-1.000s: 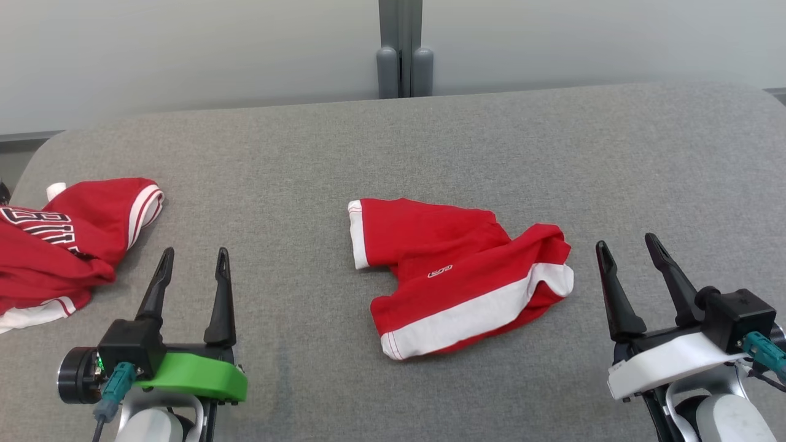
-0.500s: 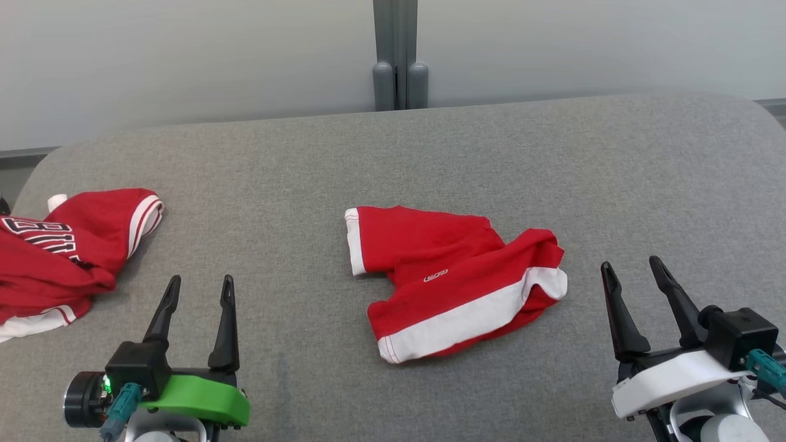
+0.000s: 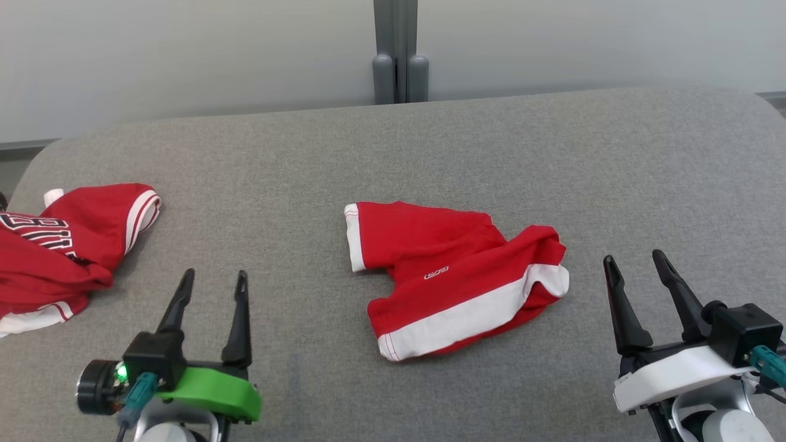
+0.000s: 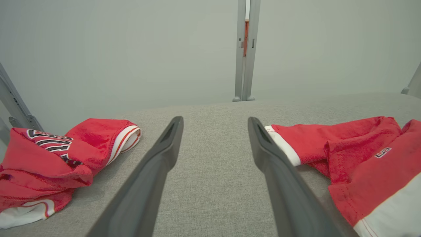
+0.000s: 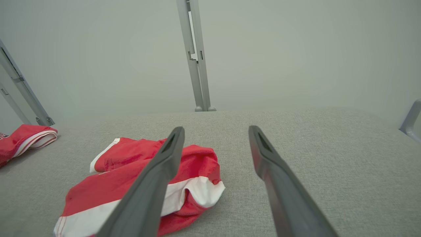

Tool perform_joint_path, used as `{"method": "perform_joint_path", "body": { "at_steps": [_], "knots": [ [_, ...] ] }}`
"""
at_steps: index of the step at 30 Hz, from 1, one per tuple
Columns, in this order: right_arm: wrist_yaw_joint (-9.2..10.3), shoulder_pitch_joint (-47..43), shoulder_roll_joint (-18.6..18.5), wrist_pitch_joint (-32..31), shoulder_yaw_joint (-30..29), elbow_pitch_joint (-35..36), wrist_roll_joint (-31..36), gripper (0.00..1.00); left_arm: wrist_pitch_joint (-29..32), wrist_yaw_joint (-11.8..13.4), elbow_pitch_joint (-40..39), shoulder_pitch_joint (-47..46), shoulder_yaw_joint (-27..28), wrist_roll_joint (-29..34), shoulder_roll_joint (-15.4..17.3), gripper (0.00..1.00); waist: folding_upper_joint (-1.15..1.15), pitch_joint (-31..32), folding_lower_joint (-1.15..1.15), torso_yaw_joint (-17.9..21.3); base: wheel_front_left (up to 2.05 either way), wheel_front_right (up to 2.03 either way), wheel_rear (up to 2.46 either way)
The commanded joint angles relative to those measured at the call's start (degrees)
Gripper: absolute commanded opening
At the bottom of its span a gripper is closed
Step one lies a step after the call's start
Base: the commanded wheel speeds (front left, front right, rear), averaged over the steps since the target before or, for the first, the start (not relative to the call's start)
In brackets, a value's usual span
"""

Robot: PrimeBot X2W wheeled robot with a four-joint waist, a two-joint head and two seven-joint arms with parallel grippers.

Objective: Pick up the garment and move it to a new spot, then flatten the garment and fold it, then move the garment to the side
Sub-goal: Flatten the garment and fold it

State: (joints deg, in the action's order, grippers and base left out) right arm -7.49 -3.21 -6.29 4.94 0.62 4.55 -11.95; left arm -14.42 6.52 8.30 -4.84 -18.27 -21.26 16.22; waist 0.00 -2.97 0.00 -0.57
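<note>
**Nothing held yet**

Head view: the garment [image 3: 454, 279] lies on the counter [image 3: 430, 153], long side left to right, between the open left hand [image 3: 215, 274] and open right hand [image 3: 633, 257].
Left wrist view: off right.
Right wrist view: nearer, just left.

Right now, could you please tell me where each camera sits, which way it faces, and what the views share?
Head view: on the head, looking down at the table, garment mid-table; left gripper and right gripper, open, at bottom.
Left wrist view: on that wrist, along its fingers across the table; jersey left, garment right.
Right wrist view: likewise, along its fingers; garment at left.
Shared: all show the garment.
</note>
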Motion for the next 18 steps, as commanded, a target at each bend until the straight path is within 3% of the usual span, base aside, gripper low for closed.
{"method": "perform_joint_path", "body": {
  "at_steps": [1, 13, 18],
  "knots": [
    [-0.01, 0.9, -0.3, 0.2, -0.2, 0.3, 0.1, 1.0, 1.2, -0.6, -0.4, -1.9, -1.1, 0.3, -0.4, 1.0, 0.0, -0.8, 0.0, -0.1, 0.0, 0.0, 0.0],
    [-0.01, 4.0, -0.8, 0.3, 1.3, 0.2, -0.6, 1.0, 15.7, -7.6, 5.8, -8.1, -14.0, -2.0, -8.7, 1.0, 0.0, -8.0, 0.0, 1.3, 0.0, 0.0, 0.0],
    [-0.01, 5.1, -1.2, 0.8, 1.1, -0.4, -0.9, 1.0, 18.5, -7.7, 9.3, -7.9, -15.7, -2.8, -9.9, 1.0, 0.0, -9.7, 0.0, 2.0, 0.0, 0.0, 0.0]
  ]
}}
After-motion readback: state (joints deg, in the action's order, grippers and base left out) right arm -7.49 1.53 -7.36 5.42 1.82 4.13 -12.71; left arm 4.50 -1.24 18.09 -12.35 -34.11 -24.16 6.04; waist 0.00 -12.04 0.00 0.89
